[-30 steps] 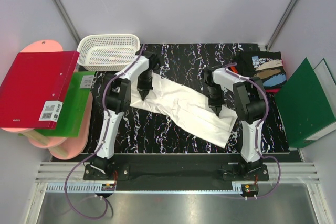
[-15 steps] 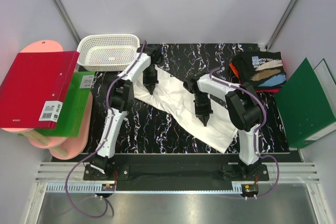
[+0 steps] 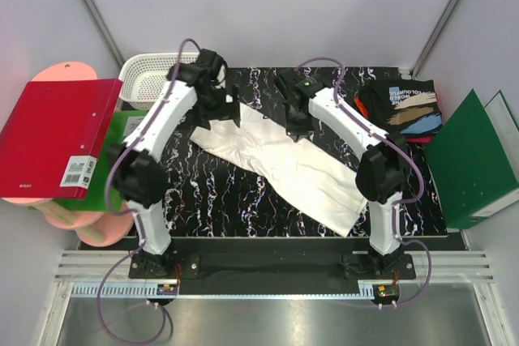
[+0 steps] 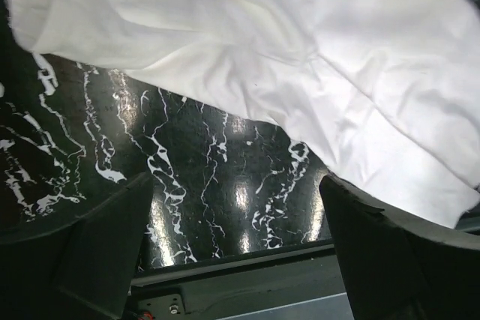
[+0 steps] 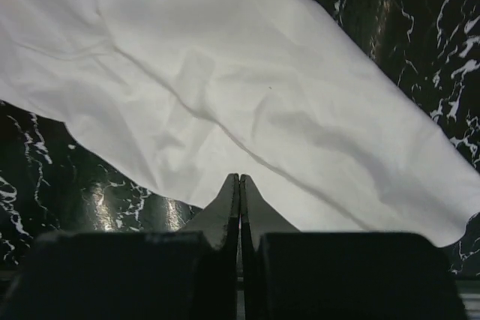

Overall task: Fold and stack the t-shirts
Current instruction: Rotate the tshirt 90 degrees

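On table (image 3: 203, 192): white t-shirt (image 3: 284, 164) lying | left pincer (image 4: 236, 185) spread | right pincer (image 5: 240, 183) pressed together | basket (image 3: 150, 59) far-left

open tabletop (image 3: 219, 194) beside white shirt (image 3: 284, 166)

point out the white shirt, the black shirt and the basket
white shirt (image 3: 280, 160), top view, middle of the cloth
black shirt (image 3: 405, 111), top view, on its print
basket (image 3: 150, 58), top view, back rim

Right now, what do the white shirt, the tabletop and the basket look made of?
White shirt: soft matte cloth, creased and lying limp. Tabletop: glossy black, white-veined marble look, reflecting lights; stone or printed film, unclear. Basket: probably white plastic, molded lattice.
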